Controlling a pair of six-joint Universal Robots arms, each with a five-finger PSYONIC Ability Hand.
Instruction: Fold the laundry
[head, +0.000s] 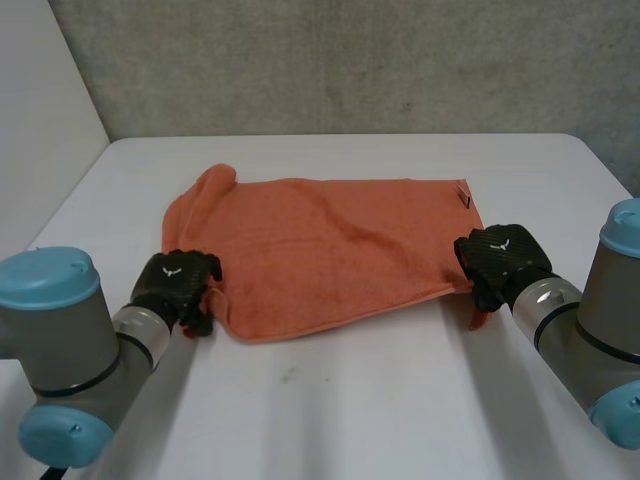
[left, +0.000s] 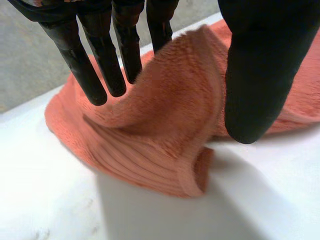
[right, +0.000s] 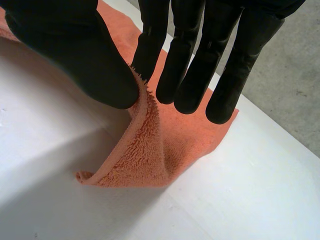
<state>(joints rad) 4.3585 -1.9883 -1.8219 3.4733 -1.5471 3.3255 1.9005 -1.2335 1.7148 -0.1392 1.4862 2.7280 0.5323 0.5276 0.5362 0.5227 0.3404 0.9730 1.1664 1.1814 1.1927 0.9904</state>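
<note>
The orange towel (head: 330, 250) lies spread across the middle of the white table (head: 350, 410), its far left corner rumpled. The left hand (head: 175, 285) grasps the towel's near left corner, raised between fingers and thumb. The right hand (head: 500, 262) pinches its near right corner, lifting it off the table.

A white table (head: 350, 410) with rounded far corners takes up most of the room seen. Behind it stands a rough grey concrete wall (head: 350, 60), mottled and unadorned. A plain white wall (head: 40, 90) meets it at the left. The light is soft and even, casting faint shadows on the tabletop.
</note>
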